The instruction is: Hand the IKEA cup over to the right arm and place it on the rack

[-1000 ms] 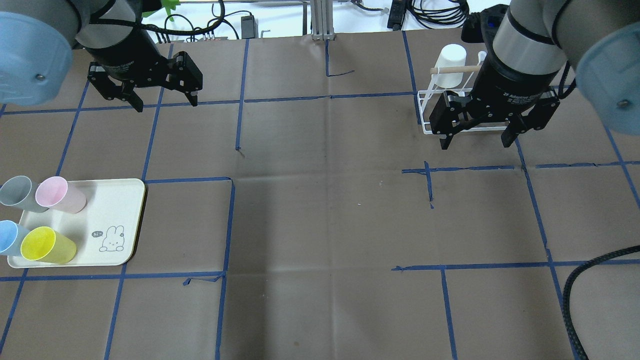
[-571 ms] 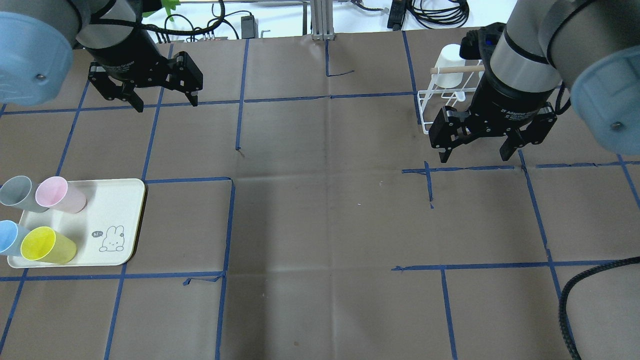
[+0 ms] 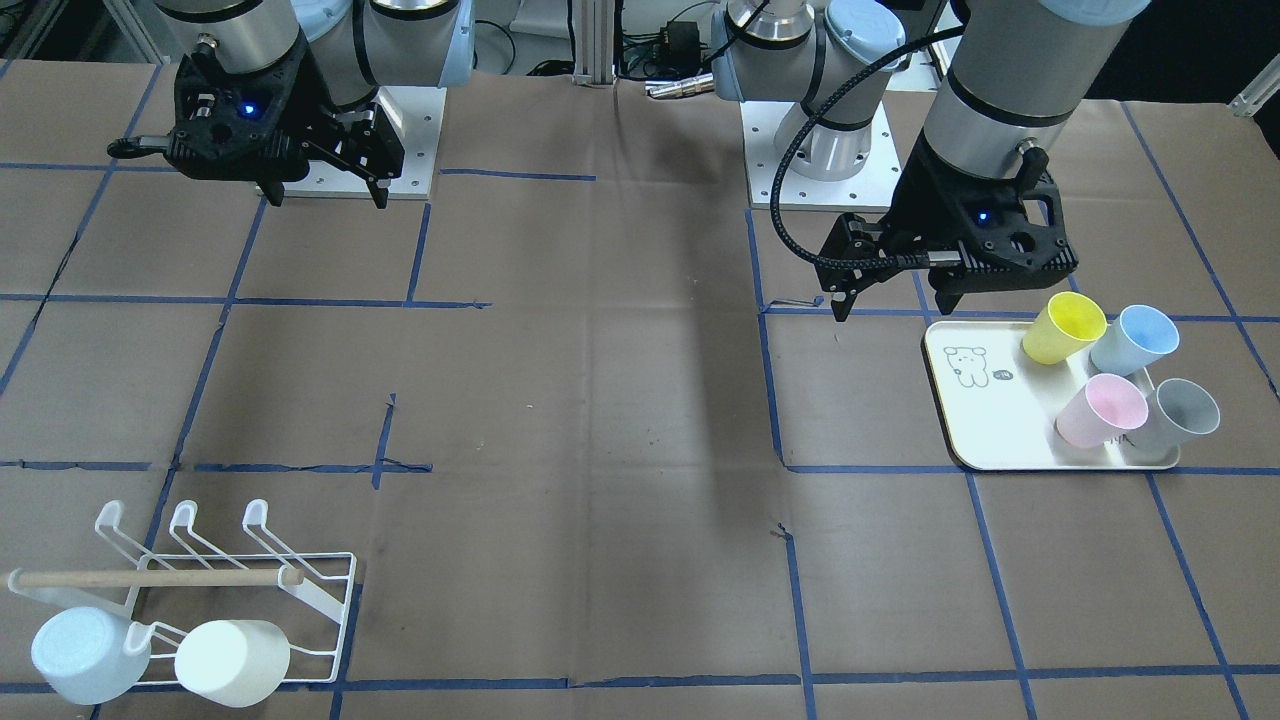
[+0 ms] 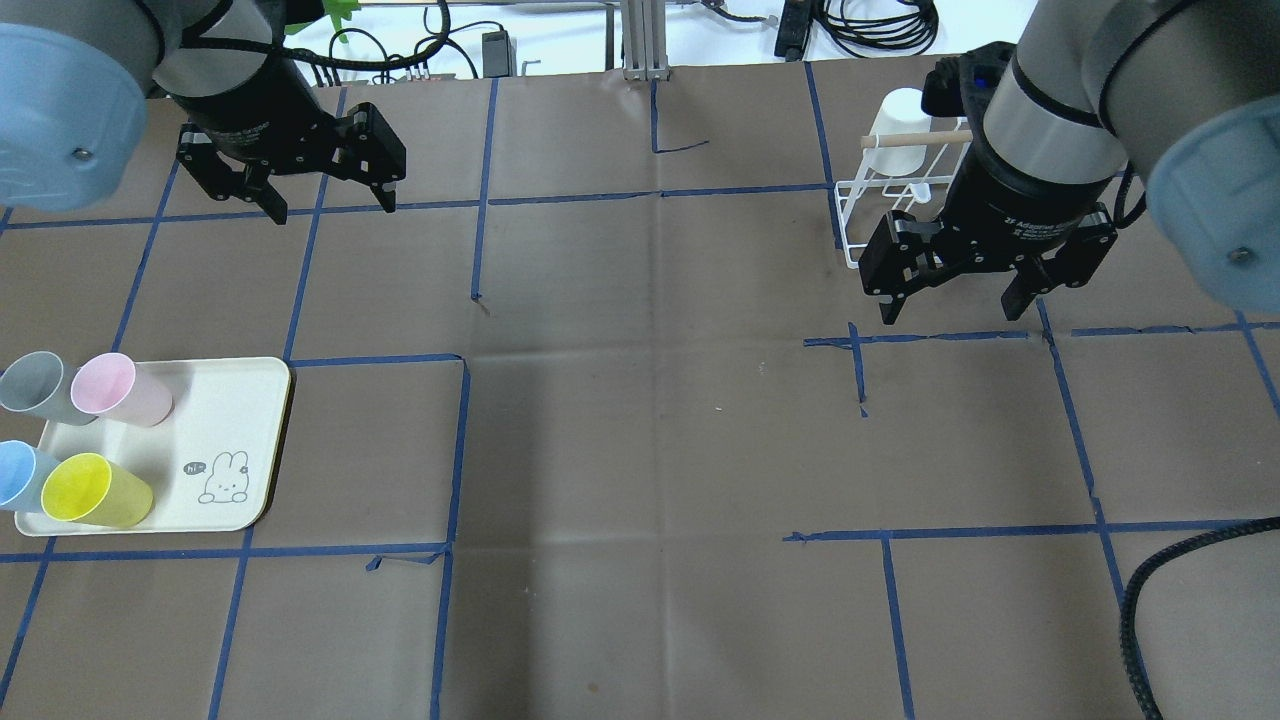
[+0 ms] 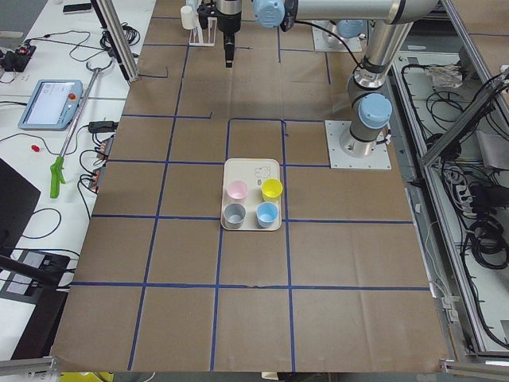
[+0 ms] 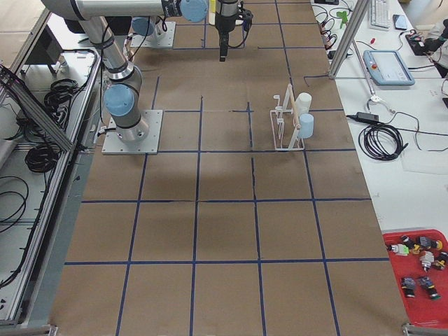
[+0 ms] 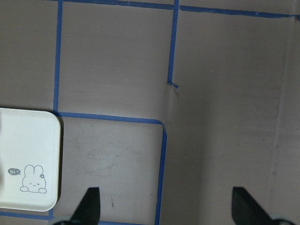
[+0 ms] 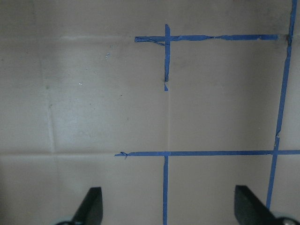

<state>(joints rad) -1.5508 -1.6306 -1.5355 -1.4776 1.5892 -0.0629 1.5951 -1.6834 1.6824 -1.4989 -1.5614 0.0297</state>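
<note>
Four plastic cups stand upright on the cream tray: grey, pink, blue and yellow. The white wire rack with a wooden dowel holds a white cup and a pale blue cup; it also shows in the overhead view. My left gripper is open and empty, hovering well behind the tray. It also shows in the front view. My right gripper is open and empty, hovering just in front of the rack.
Brown paper with blue tape lines covers the table. The tray's bunny corner shows in the left wrist view. A thick braided cable loops in at the near right. A red bin of parts sits off the table.
My right gripper has moved a little away from the rack, toward the robot's side, then nearly stopped. The left gripper and the cups have not moved.
</note>
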